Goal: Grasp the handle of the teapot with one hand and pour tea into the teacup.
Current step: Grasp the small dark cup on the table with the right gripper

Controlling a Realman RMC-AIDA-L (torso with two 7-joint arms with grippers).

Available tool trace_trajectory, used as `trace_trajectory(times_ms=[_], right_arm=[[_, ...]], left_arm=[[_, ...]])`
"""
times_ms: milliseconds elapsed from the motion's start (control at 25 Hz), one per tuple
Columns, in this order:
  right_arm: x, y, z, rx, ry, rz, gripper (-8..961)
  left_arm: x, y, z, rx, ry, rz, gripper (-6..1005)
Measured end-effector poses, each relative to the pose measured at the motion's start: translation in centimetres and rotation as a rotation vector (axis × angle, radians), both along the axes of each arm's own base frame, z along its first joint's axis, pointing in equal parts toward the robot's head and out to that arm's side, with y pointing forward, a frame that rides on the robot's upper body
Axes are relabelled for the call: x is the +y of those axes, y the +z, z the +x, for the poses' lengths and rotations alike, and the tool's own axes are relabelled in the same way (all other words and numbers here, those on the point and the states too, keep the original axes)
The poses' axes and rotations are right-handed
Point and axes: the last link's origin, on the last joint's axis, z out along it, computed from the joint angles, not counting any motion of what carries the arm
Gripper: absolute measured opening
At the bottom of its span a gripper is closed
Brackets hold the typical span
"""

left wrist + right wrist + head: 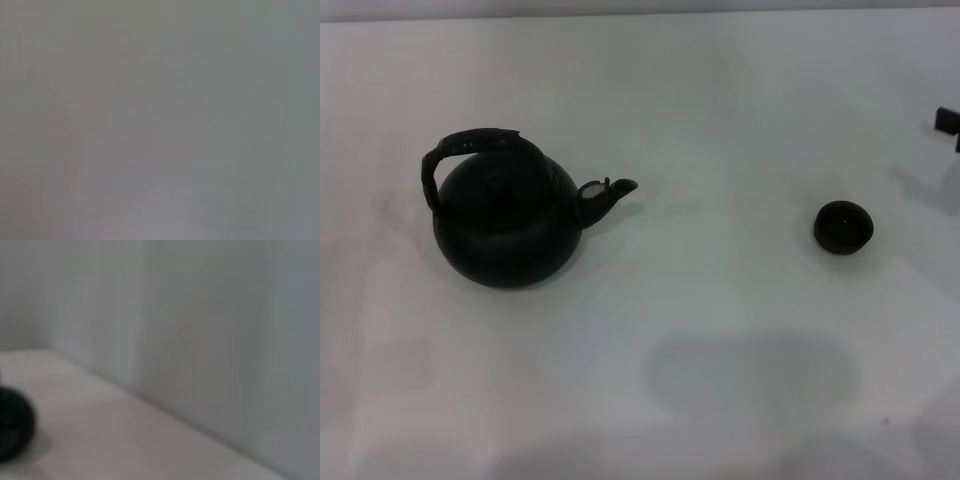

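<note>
Head view shows us the round matte black teapot (pixel 505 225) on the white bench (pixel 720 330), nearer our left hand, whose state we cannot tell

White table (pixel 720 120) filling the head view, pale grey wall (pixel 210 330) behind its far edge

The teapot (pixel 505 225) looks matte black, kinda like cast iron or dark clay, barely any shine. Its handle (pixel 470 145) has a rougher, segmented texture. The teacup (pixel 843 227) is dark with a dull finish too. The table (pixel 720 330) is smooth, plain white, slightly glossy.
</note>
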Motion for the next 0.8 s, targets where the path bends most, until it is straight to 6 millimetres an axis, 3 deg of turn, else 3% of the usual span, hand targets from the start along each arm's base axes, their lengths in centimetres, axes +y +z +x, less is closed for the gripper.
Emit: trace_trajectory(times_ms=[320,800], right_arm=[[0.5,-0.1,-2.7,-0.125,0.0,-0.235,847],[0.6,-4.9,-3.5,-0.215,-0.01,-0.396,850]], left_arm=[[0.2,-0.1,0.0,-0.002,0.002,-0.004,875],[0.6,-0.4,0.3,-0.005,-0.01,-0.013,875]])
